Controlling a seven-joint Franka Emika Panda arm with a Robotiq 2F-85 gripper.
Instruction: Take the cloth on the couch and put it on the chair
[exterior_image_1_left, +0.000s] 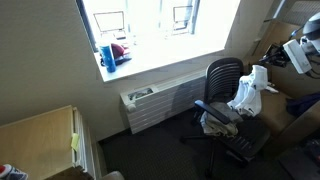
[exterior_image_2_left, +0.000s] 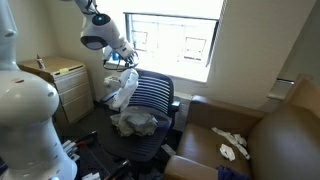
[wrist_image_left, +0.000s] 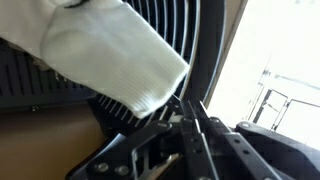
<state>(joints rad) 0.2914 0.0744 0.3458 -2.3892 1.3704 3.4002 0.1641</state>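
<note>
My gripper has just let go of a white cloth, which is falling against the backrest of the black mesh office chair. The cloth drops away from the jaws towards the seat. It also shows in an exterior view beside the chair, below the gripper. In the wrist view the cloth fills the upper left, and the nearly closed fingers are clear of its edge in front of the chair's ribs. The brown couch lies to the side.
A crumpled grey-white cloth lies on the chair seat. Small white pieces lie on the couch. A radiator stands under the bright window. A wooden cabinet stands to one side of the chair.
</note>
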